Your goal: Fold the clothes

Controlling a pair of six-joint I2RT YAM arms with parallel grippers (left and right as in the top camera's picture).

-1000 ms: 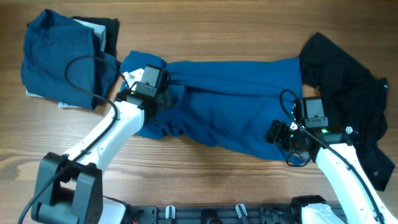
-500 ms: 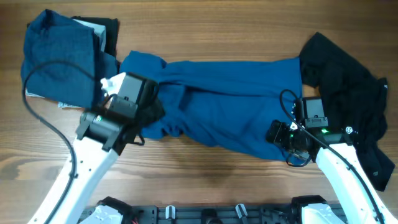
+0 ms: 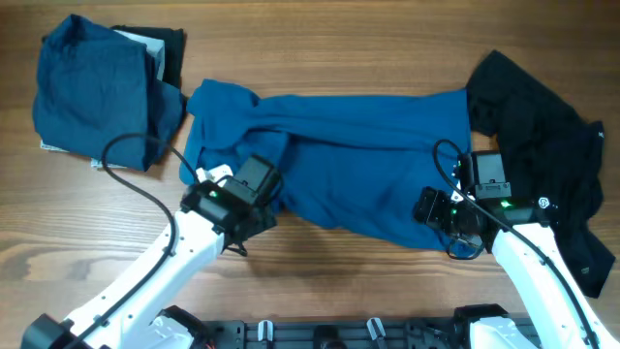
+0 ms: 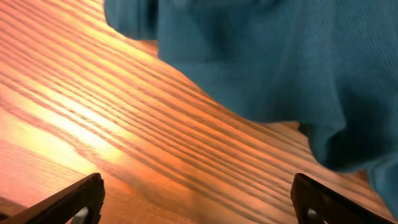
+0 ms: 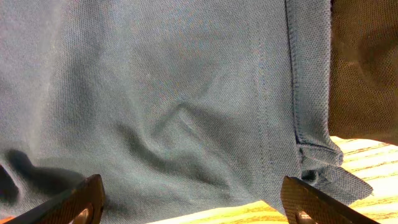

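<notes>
A blue shirt (image 3: 358, 165) lies spread across the middle of the table, rumpled at its left end. My left gripper (image 3: 260, 192) is open at the shirt's front left edge. In the left wrist view the gripper (image 4: 199, 202) hangs over bare wood, with the shirt (image 4: 280, 56) just ahead of it. My right gripper (image 3: 441, 208) is open over the shirt's front right corner. In the right wrist view the gripper (image 5: 199, 205) spans the shirt's hemmed edge (image 5: 186, 93). Nothing is held.
A black garment (image 3: 542, 155) lies heaped at the right, touching the shirt's right end; it also shows in the right wrist view (image 5: 367, 62). A pile of blue and dark clothes (image 3: 92, 92) sits at the back left. Wooden table (image 3: 329, 262) runs along the front.
My left arm has moved from the shirt's left end back toward the front, and now sits at the shirt's front left edge. The right arm has not moved.
</notes>
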